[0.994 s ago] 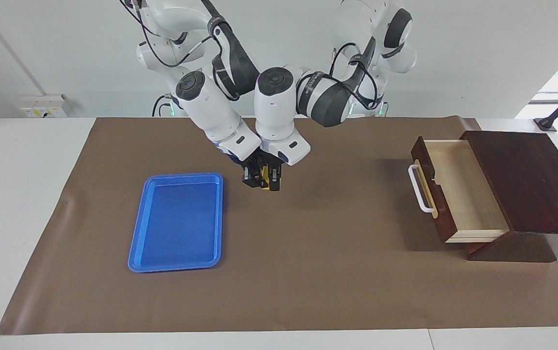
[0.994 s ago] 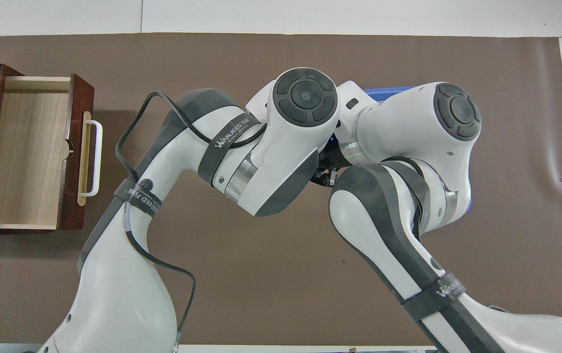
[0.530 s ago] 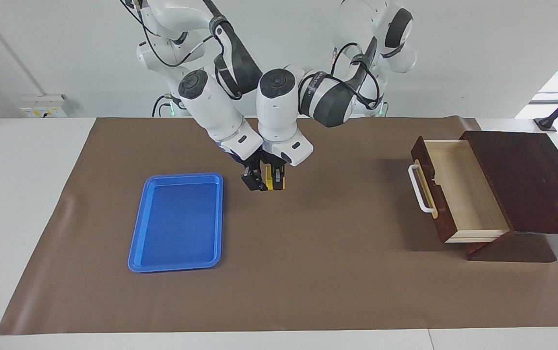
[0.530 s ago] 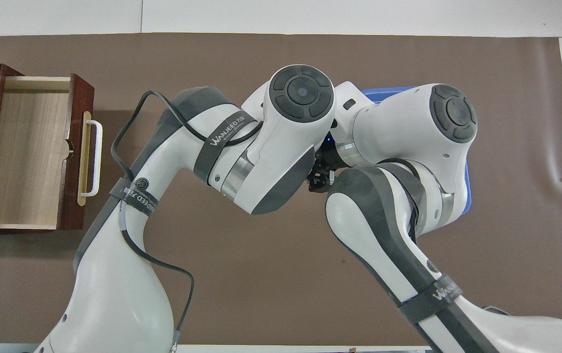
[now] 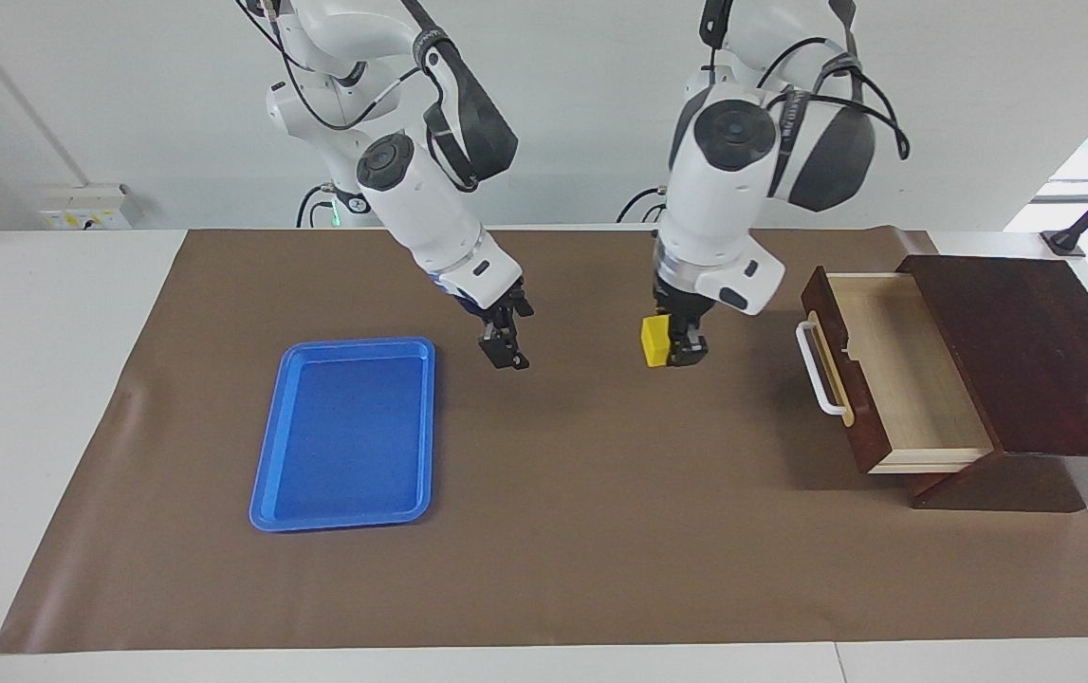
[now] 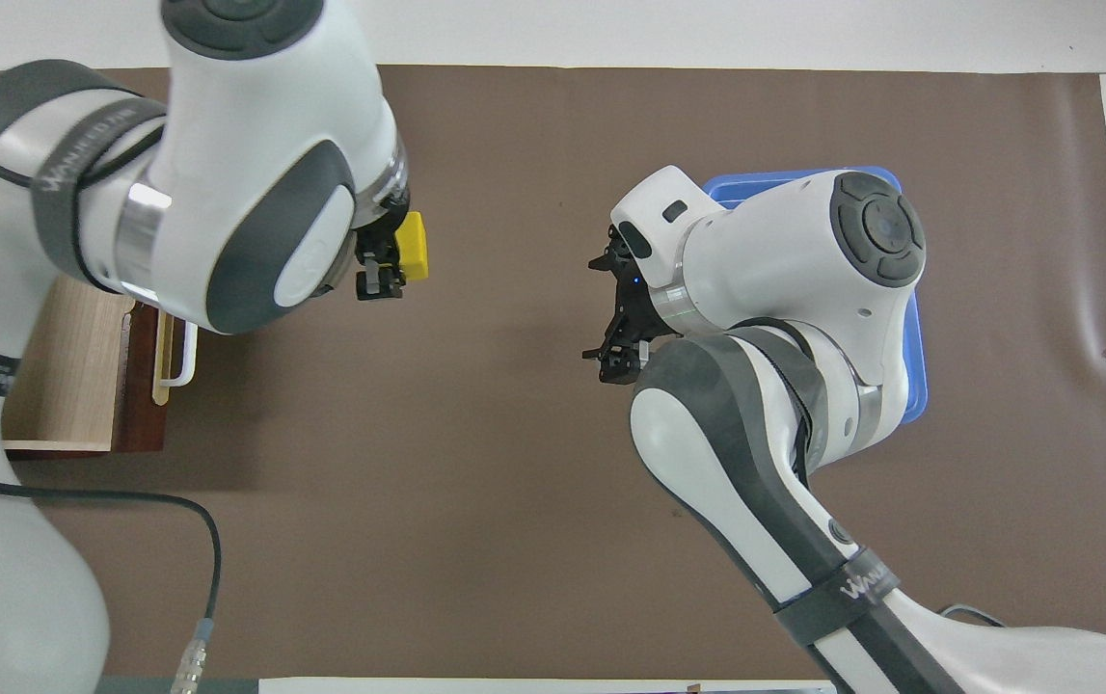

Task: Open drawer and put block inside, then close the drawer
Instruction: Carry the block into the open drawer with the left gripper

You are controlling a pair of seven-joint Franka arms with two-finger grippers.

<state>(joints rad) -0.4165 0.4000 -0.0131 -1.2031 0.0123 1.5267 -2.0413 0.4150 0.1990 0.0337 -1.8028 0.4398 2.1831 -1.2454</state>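
Hanging clamped in the left gripper, the yellow block is sitting between its closed fingers, up over the brown mat beside the pulled-out drawer, which is showing only bare pale wood inside. The right gripper, jaws spread and holding nothing, is hovering over the mat beside the blue tray, which is lying with nothing in it.

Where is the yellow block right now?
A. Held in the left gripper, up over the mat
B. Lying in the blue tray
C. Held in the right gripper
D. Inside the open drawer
A: the block is pinched in the left gripper, above the mat between the tray and the open drawer.
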